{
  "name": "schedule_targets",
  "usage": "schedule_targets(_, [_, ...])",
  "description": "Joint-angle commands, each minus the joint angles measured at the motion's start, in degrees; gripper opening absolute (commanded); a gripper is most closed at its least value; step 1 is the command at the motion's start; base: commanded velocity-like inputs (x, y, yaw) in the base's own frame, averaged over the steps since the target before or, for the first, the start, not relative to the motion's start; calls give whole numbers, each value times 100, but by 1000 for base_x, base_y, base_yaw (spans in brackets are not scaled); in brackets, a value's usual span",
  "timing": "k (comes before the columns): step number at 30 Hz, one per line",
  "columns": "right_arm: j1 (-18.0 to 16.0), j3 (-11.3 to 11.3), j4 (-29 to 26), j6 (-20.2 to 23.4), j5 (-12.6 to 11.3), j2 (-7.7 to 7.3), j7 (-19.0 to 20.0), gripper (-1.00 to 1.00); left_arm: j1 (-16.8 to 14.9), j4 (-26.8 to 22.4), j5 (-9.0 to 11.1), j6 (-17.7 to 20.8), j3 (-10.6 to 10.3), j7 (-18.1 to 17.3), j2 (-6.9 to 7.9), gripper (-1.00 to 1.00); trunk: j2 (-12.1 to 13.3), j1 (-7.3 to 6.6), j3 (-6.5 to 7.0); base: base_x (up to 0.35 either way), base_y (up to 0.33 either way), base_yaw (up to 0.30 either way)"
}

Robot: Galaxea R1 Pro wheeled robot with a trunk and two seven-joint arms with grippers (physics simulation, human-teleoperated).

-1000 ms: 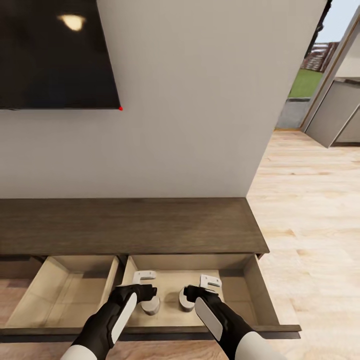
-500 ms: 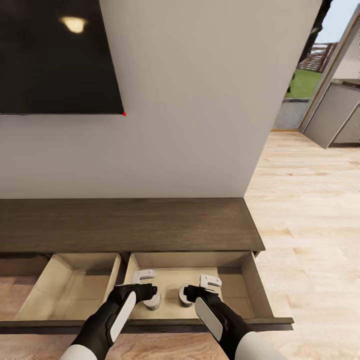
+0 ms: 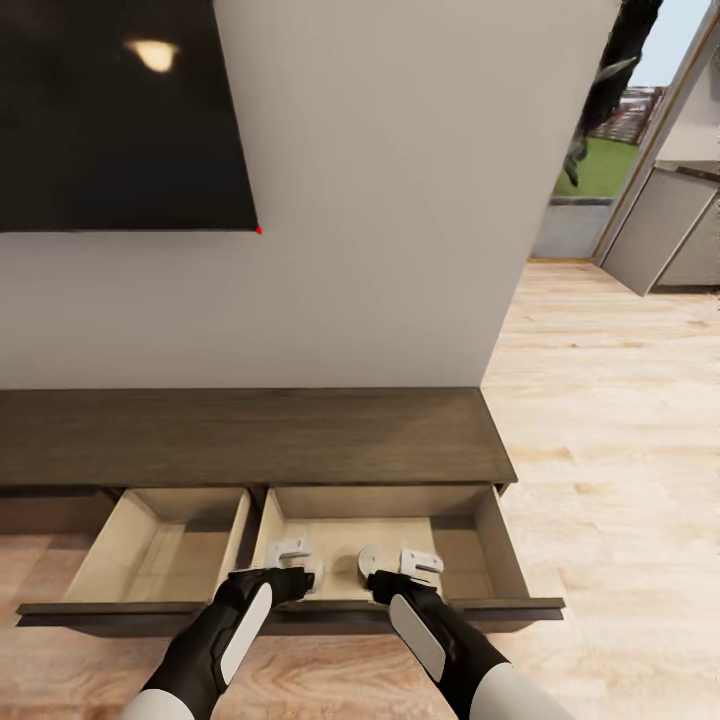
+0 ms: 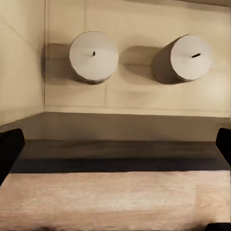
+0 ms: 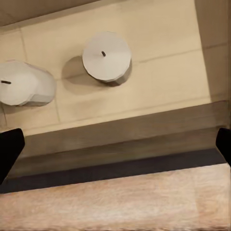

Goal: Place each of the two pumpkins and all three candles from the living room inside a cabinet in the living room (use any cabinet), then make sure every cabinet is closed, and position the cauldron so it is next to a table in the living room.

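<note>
The dark-brown cabinet (image 3: 250,440) stands against the wall with two drawers pulled out. Two pale grey candles stand upright in the right drawer (image 3: 508,556); one candle (image 3: 367,560) peeks out between my hands. The left wrist view has one candle (image 4: 94,56) beside the other candle (image 4: 185,57), beyond the drawer's dark front edge (image 4: 115,156). In the right wrist view the same pair appears as a candle (image 5: 107,56) and a candle (image 5: 24,83). My left gripper (image 3: 291,549) and right gripper (image 3: 421,562) hang open above the drawer's front, holding nothing. Pumpkins, cauldron and table are out of view.
The left drawer (image 3: 150,545) is open with a bare beige interior. A black TV (image 3: 110,110) hangs on the wall above the console. Light wood floor (image 3: 620,450) stretches to the right toward a doorway (image 3: 600,170) and grey units (image 3: 670,230).
The whole view has pulled back from the console. My grippers, earlier over the candles inside the right drawer, now sit by its front edge. The candles stay in place.
</note>
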Motion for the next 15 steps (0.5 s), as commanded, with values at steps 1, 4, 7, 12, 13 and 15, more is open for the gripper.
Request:
schedule_targets(1, [-4, 13, -6, 23, -18, 0, -40, 100, -2, -5, 60, 19, -15, 50, 3, 100, 39, -26, 14, -309, 0, 0])
schedule_targets(4, [-3, 13, -5, 23, -18, 0, -40, 100, -3, -2, 59, 19, -18, 50, -1, 100, 159, -92, 68, -319, 0, 0])
schedule_targets(7, [-4, 13, -4, 23, -18, 0, -40, 100, -3, -1, 59, 19, -19, 51, 2, 100, 280, -158, 122, -325, 0, 0])
schedule_targets(12, [-3, 14, -4, 23, -18, 0, -40, 100, -3, -1, 58, 19, -19, 52, 2, 100, 480, -268, 212, -326, 0, 0])
schedule_targets(13, [-3, 13, -5, 23, -18, 0, -40, 100, -3, -1, 58, 19, -19, 51, 2, 100, 520, -290, 230, -326, 0, 0])
schedule_targets(15, [-4, 13, -5, 23, -18, 0, -40, 100, -3, -1, 58, 19, -19, 49, 3, 100, 601, -334, 266, -315, 0, 0])
